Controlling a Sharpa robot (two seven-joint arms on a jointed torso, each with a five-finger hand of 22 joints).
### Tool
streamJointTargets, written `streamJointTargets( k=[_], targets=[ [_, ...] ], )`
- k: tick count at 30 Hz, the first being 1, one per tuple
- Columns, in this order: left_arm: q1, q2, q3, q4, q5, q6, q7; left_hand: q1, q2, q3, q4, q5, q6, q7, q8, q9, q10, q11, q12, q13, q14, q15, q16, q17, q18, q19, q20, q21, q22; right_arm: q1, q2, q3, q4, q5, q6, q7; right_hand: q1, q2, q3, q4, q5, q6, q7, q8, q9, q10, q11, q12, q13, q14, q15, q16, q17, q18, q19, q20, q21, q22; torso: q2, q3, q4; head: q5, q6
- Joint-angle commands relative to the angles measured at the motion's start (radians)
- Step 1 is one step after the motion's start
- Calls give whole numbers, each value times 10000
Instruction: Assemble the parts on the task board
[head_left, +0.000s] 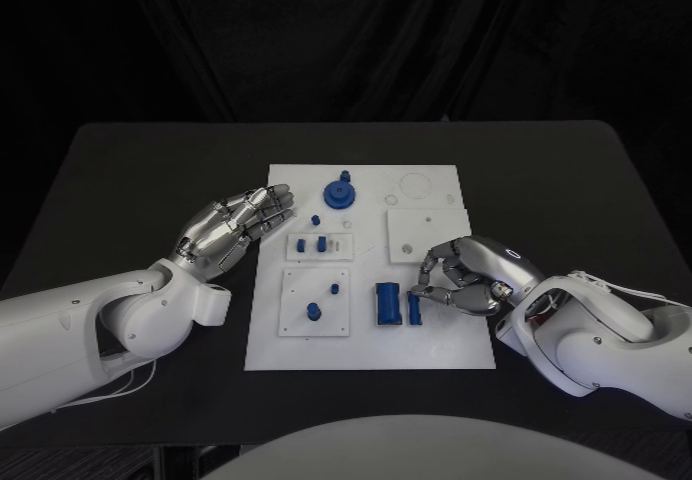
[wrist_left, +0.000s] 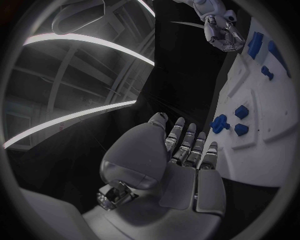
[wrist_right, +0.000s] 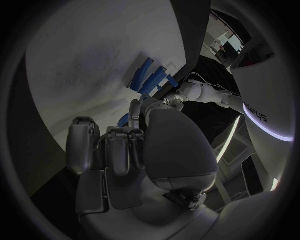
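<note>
The white task board (head_left: 368, 350) lies mid-table. My right hand (head_left: 464, 275) hovers over its right side with fingers curled in. Its fingertips reach the top end of a slim blue bar (head_left: 415, 310), which lies beside a wider blue block (head_left: 387, 303). I cannot tell whether the bar is pinched. In the right wrist view a blue piece (wrist_right: 124, 120) shows just beside my right hand's (wrist_right: 131, 150) fingers. My left hand (head_left: 231, 230) floats at the board's left edge, fingers spread, holding nothing. A round blue part (head_left: 339, 192) stands at the far end.
Small blue pegs (head_left: 303, 244) stand in a raised white plate, and two more (head_left: 312, 312) in the plate nearer me. A square white plate (head_left: 428, 232) lies just beyond my right hand. Black table (head_left: 130, 180) surrounds the board on all sides.
</note>
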Motion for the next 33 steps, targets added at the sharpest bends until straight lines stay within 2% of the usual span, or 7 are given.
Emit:
streamJointTargets(
  k=[1,20,33],
  targets=[
    [4,23,5,1,2,173,1118,75,-1,36,-37,61,-59,648,30,-8,19,42,13,8,-4,69,66,13,46,-18,54,24,8,-23,15,1,-11,16,242,-270,49,-116,13,-12,-48,-142,4,93,64,1023,-57,-23,2630,1009,-32,-6,2438,-31,214,-63,-73,1950,2,0,-4,8,2],
    [3,32,5,-3,3,199,1062,87,0,66,-59,63,-72,663,26,-10,22,57,19,8,7,86,96,16,37,-11,60,27,11,-24,266,1,-227,-57,617,-493,728,-46,263,-53,-20,-267,-72,723,608,1023,-113,-23,2630,1017,-70,10,2477,-19,192,-88,-132,1936,0,-8,-1,14,2],
    [2,62,5,-35,3,220,1033,89,-1,76,-66,63,-75,668,25,-10,21,63,15,8,9,91,99,16,32,-13,60,24,8,-26,436,3,-453,-232,1015,-767,962,-121,290,-75,-63,-256,-96,927,786,1023,-138,-23,2630,1026,-94,28,2522,-14,179,-113,-163,1928,-3,-3,4,2,2]
  ],
)
